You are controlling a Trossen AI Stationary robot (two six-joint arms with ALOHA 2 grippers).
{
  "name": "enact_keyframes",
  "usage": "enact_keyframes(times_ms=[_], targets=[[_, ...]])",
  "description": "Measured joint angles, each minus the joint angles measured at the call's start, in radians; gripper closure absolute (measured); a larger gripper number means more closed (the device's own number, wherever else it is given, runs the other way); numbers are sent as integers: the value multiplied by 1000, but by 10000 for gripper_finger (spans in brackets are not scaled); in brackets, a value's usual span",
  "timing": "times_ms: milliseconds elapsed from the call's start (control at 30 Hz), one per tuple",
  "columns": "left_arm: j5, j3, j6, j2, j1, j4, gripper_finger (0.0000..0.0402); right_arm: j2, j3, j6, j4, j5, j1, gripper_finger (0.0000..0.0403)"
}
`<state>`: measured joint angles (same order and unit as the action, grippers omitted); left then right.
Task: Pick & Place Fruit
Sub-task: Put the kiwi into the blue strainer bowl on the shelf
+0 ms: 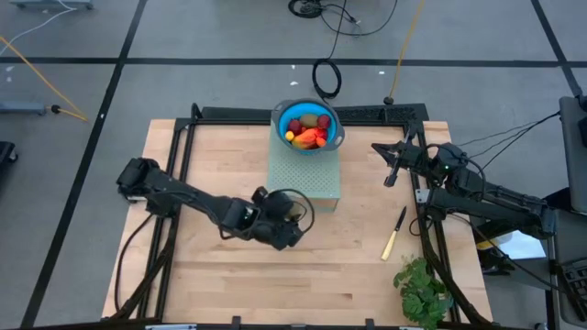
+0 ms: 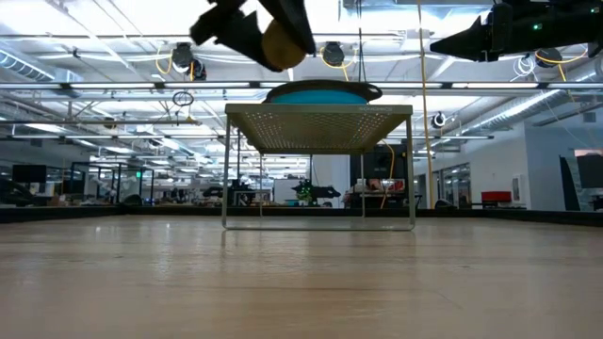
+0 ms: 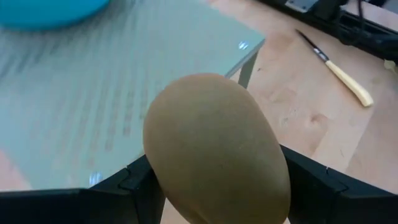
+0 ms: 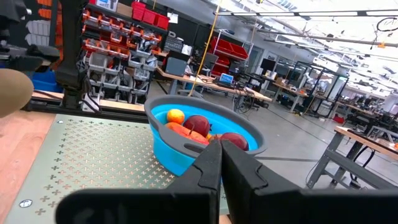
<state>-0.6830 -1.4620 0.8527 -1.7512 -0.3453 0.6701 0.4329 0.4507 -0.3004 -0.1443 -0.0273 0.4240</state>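
Got the brown oval fruit (image 3: 214,149) clamped in my left gripper (image 1: 286,225); best lift it clear over the blue bowl (image 1: 308,126) ahead before releasing.

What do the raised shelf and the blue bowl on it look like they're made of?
The shelf looks like thin painted metal, pale green and matte: its top is perforated all over and it stands on slim legs. The blue bowl looks like soft plastic or silicone, smooth, with a grey rim; which one cannot be told.
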Motion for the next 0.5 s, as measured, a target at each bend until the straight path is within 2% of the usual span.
enact_keyframes(times_ms=[333, 500], targets=[[-2, 0, -444, 0, 59, -216, 151, 0, 0, 0, 0, 0, 0, 399], [-2, 0, -613, 0, 86, -319, 151, 0, 0, 0, 3, 0, 0, 399]])
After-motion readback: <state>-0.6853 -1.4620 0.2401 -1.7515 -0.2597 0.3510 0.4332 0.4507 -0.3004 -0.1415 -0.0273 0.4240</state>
